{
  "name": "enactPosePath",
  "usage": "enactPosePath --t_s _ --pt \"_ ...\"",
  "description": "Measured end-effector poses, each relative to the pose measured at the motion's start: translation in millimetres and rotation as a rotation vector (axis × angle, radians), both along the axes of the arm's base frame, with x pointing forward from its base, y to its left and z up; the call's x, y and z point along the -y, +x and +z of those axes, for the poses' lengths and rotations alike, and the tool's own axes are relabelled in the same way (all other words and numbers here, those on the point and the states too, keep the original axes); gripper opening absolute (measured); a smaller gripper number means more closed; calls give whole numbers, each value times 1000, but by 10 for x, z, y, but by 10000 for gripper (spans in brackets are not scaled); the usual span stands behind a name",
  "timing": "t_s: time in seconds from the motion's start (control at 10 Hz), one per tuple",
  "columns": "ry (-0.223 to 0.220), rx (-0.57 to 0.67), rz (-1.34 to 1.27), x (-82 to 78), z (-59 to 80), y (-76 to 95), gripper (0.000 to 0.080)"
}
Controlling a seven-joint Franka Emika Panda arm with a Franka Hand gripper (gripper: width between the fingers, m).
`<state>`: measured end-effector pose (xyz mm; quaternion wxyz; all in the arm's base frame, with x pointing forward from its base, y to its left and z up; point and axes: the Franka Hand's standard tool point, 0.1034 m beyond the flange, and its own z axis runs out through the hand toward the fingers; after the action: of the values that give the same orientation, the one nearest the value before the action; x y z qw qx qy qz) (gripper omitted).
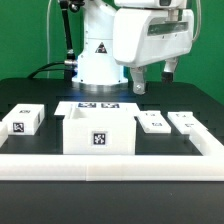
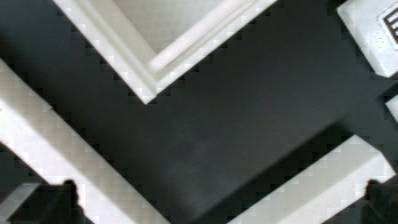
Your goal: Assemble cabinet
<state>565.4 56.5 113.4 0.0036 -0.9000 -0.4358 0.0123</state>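
The cabinet (image 1: 98,133), a large white open box with a square marker tag on its front, stands on the black table in the middle of the exterior view. My gripper (image 1: 153,80) hangs open and empty in the air, above and in front of two small white tagged panels (image 1: 152,123) (image 1: 184,121) towards the exterior view's right. In the wrist view my gripper (image 2: 217,205) is open, with a dark fingertip (image 2: 59,200) at each lower corner and the white border rail and black table between them. A white corner with a ridged edge (image 2: 151,60) shows there; I cannot tell which piece it is.
A small white tagged block (image 1: 25,122) lies at the exterior view's left. The marker board (image 1: 98,105) lies behind the cabinet. A long white border rail (image 1: 110,160) runs along the front and up both sides. The arm's base (image 1: 95,60) stands at the back.
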Motion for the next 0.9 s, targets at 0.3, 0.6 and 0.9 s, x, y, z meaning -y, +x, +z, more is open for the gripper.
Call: enactPosePath --t_s 0.3,0.6,0.9 --pt "0 0 0 0 0 0 798" --pt "0 0 0 0 0 0 798" --pt "3 13 103 131 -54 -30 798"
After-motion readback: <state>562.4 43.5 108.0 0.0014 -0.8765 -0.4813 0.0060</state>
